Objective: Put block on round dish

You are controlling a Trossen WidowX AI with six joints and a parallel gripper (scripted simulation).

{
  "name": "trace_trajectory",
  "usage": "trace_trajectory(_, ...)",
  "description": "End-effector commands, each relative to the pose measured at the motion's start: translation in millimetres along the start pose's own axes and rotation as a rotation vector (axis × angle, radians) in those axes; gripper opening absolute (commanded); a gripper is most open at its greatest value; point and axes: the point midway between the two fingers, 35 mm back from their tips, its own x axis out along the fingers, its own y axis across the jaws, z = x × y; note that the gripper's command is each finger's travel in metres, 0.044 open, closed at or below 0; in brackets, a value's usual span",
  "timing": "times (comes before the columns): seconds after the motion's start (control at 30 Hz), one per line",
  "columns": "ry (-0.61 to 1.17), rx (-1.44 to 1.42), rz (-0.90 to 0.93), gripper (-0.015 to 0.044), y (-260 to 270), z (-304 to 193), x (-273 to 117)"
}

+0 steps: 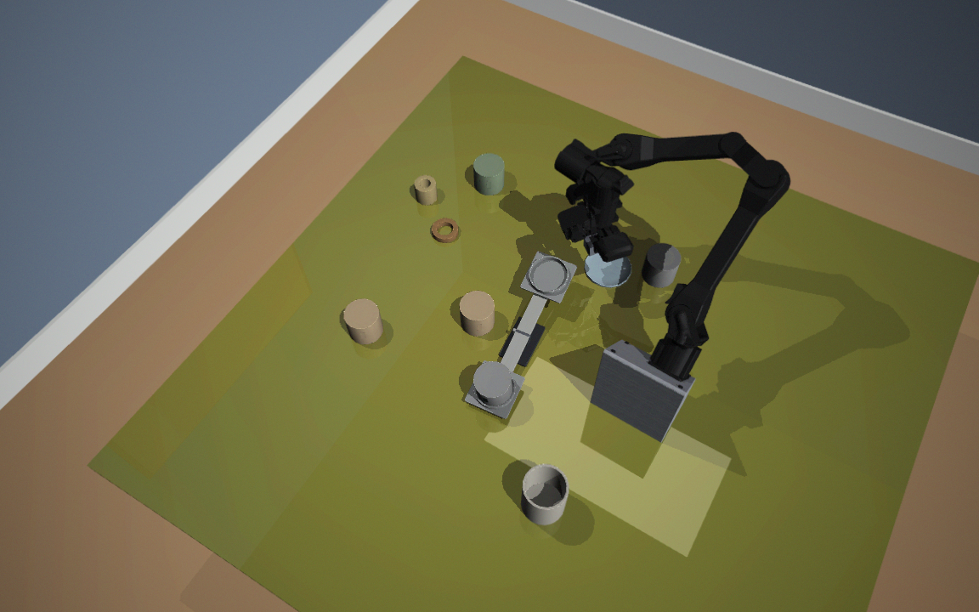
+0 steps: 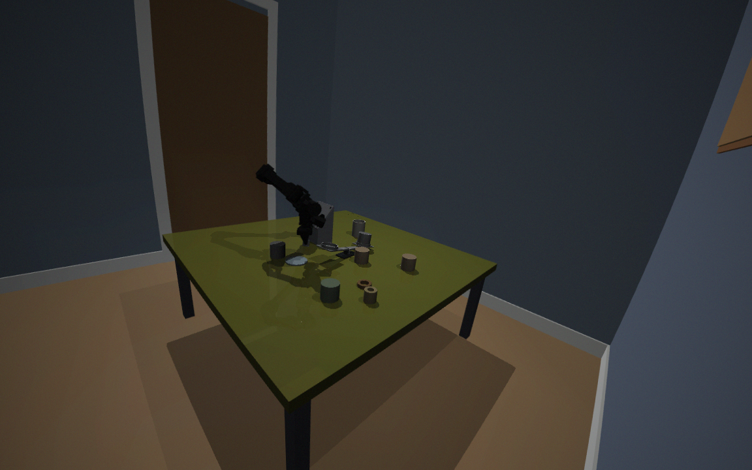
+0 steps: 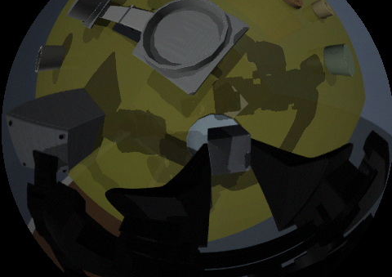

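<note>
Claw (image 1: 591, 243) (image 2: 305, 240) (image 3: 225, 145) held block (image 1: 591, 246) (image 3: 230, 156).
Block looked rigid, probably light; opposite flat faces suited gripping, well inside the counter's (image 1: 341, 472) (image 2: 309, 350) (image 3: 269, 126) edges.

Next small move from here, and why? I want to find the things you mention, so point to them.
Probably ease the block (image 3: 229, 152) a little further over the round dish (image 1: 607, 271) (image 2: 296, 261) (image 3: 198, 140), then lower. The fingers grip it, and in the wrist view it overlaps only part of the dish, whose rim shows past it. No cup is above the dish.
</note>
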Motion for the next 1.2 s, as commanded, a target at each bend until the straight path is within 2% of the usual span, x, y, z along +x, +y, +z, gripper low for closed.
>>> trace_trajectory(0.0, 0.021, -0.007, -0.014, 0.0, 3, -27, 13)
trace_trajectory(0.1, 0.037, -0.008, -0.021, 0.0, 6, -42, 19)
trace_trajectory(0.3, 0.037, -0.007, -0.021, 0.0, 5, -43, 27)
trace_trajectory(0.57, 0.04, -0.008, -0.023, 0.0, 5, -45, 60)
trace_trajectory(1.17, 0.041, -0.008, -0.024, 0.0, 4, -46, 80)
